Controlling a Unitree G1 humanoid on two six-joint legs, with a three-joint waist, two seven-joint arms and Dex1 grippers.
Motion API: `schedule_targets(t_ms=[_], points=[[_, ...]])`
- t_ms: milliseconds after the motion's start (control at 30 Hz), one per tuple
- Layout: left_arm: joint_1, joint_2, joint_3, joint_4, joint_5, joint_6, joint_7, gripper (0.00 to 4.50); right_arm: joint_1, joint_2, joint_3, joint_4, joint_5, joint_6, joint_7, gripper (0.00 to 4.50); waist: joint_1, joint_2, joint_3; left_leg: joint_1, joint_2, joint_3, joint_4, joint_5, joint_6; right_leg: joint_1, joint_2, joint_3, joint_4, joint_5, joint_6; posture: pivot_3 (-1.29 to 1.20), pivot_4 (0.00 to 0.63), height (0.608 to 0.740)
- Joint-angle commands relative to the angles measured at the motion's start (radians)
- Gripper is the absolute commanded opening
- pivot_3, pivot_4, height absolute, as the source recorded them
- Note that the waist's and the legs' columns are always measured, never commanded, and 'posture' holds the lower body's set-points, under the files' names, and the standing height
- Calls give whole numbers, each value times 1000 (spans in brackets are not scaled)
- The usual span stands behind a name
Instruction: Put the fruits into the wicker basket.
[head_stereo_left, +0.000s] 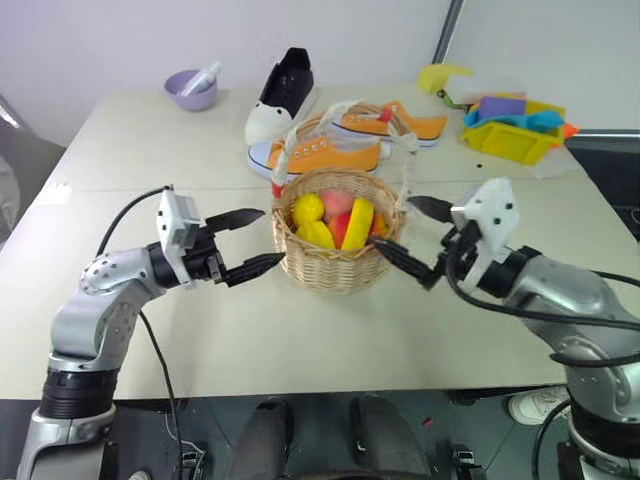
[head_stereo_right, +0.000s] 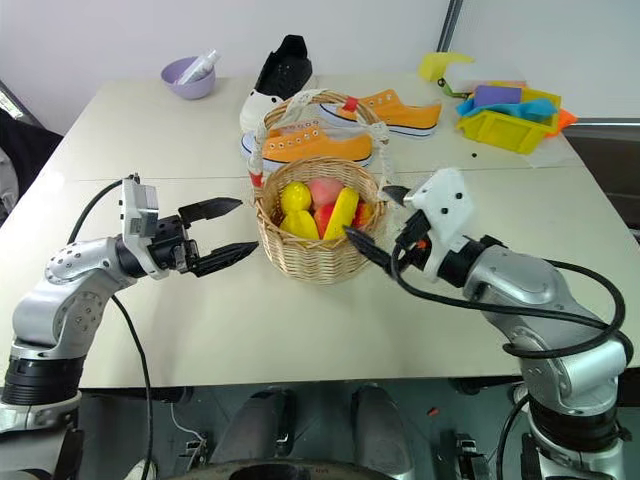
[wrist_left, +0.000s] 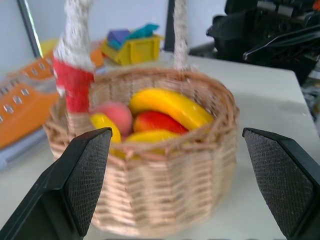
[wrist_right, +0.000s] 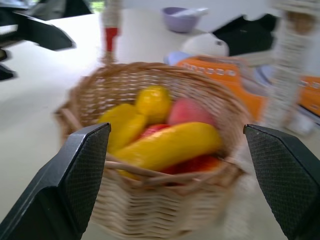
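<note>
While fruits fill the wicker basket, left gripper and right gripper flank it, jaws apart, empty.

Wicker basket ahead of the right gripper smeared by blur; red pieces mostly buried under banana. Handle top cut off.

The left end effector stands wide open, its black fingers pointing toward the wicker basket on the desk. Inside lie a yellow banana, a pink peach and a red piece.
</note>
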Motion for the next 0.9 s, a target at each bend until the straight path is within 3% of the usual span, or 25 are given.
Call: schedule_targets(t_ms=[33, 200, 233, 333, 533, 733, 900], points=[[-20, -25, -8, -23, -5, -25, 18, 4500, -35, 28, 17, 61, -72, -54, -63, 4422, 0, 0, 0, 0, 0, 0, 0, 0, 0, 0, 0, 0, 0, 0, 0, 0, 150, 721], [-5, -48, -40, -60, -7, -14, 29, 4500, -138, 112, 82, 177, -112, -97, -98, 4422, -2, 0, 0, 1, 1, 1, 0, 0, 0, -1, 1, 2, 1, 0, 0, 0, 150, 721], [1, -49, -44, -67, -8, -12, 33, 4500, -160, 135, 84, 205, -123, -106, -117, 4200, -3, 0, 0, 1, 1, 1, 0, 0, 0, -1, 1, 2, 1, 0, 0, 0, 150, 721], [10, -50, -44, -86, -16, -5, 43, 4500, -197, 175, 63, 236, -120, -96, -145, 3135, 1, 0, 0, 0, 1, 1, -1, 0, 0, -1, 1, 2, 1, 0, 0, 0, 150, 721], [21, -59, -51, -99, -17, -8, 57, 4500, -191, 179, 37, 211, -101, -75, -149, 38, 3, 0, 0, -1, 1, 1, -1, 0, 0, -1, 0, 2, 0, 0, 0, 0, 150, 721], [20, -87, -82, -100, -10, -5, 80, 4500, -145, 129, -157, 210, -133, -126, -202, 38, 7, 0, 0, -2, 1, 1, -1, 0, 1, -2, 1, 2, 0, 0, 0, 0, 150, 721], [15, -105, -101, -86, -5, -9, 86, 4500, -146, 41, -349, 369, -209, -148, -303, 38, 5, 0, 0, -2, 0, 3, -1, 0, 1, -2, 0, 2, -1, 0, 0, 0, 150, 721]])
